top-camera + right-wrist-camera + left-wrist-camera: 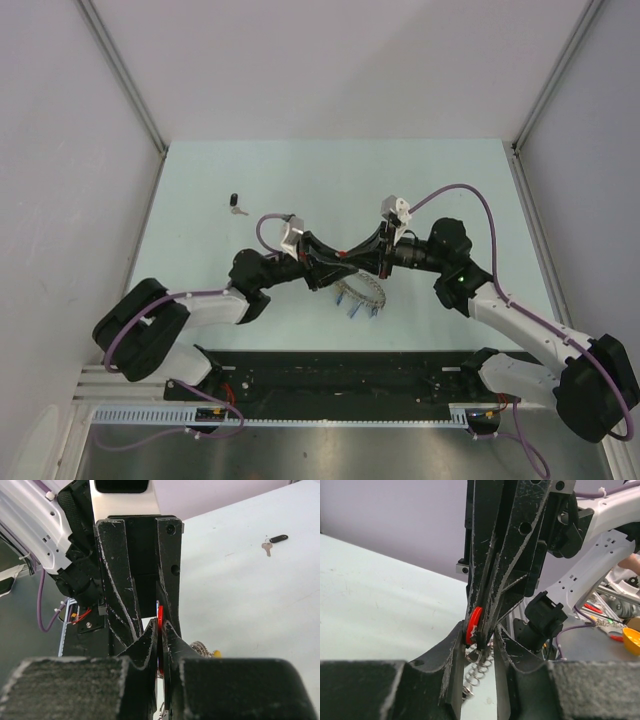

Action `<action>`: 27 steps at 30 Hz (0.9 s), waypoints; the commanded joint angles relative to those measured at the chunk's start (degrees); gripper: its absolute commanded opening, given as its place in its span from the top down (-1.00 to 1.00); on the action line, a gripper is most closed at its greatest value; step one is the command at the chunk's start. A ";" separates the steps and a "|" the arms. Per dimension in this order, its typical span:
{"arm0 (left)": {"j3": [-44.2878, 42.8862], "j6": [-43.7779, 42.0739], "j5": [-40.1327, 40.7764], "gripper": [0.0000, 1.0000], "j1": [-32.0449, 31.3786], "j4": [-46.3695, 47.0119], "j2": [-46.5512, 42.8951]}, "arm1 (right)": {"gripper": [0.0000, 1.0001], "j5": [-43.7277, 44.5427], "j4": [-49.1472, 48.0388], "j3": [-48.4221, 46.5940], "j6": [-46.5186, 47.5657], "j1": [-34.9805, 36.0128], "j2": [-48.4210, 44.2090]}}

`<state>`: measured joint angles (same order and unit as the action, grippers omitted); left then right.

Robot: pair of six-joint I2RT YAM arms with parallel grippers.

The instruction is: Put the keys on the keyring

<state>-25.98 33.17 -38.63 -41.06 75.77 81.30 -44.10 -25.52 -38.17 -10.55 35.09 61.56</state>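
Above the pale green tabletop (450, 180), threading was in hand. The right pincer (161, 630) was clamped on one small red-headed silver key (474, 625). It met the left pincer (479, 640), which stood narrowly parted about the one large silver wire keyring (360, 292); whether it gripped, I could not tell. The next move probably called for working the key's hole onto the wire. One black-headed key (236, 205) lay well apart; the hanging keys were too crowded to count.

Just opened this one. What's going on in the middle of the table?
The right gripper is shut on a small red-headed silver key, held tip to tip against the left gripper, whose fingers stand slightly apart around it. The large silver wire keyring, fringed with keys, sits just beneath; whether the left fingers grip it is unclear. A black-headed key lies apart on the pale table.
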 commanded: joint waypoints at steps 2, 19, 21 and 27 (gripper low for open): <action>0.84 2.87 2.60 0.38 -0.95 13.09 1.41 | 1.00 4.02 -9.37 -0.41 -0.53 1.91 -2.58; 0.75 3.48 2.51 0.14 -1.04 15.73 1.23 | 0.99 6.13 -9.64 0.20 -0.09 2.70 -2.67; 0.58 3.57 2.25 0.13 -1.04 15.81 0.97 | 0.99 5.95 -9.55 0.20 0.00 2.79 -2.59; 0.49 3.57 2.42 0.12 -1.04 15.81 -0.70 | 0.99 5.69 -8.85 0.20 0.61 3.14 -2.06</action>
<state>-25.41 36.03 -36.18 -41.78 75.94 82.48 -38.52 -28.93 -37.08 -10.66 37.82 60.14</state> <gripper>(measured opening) 0.440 0.041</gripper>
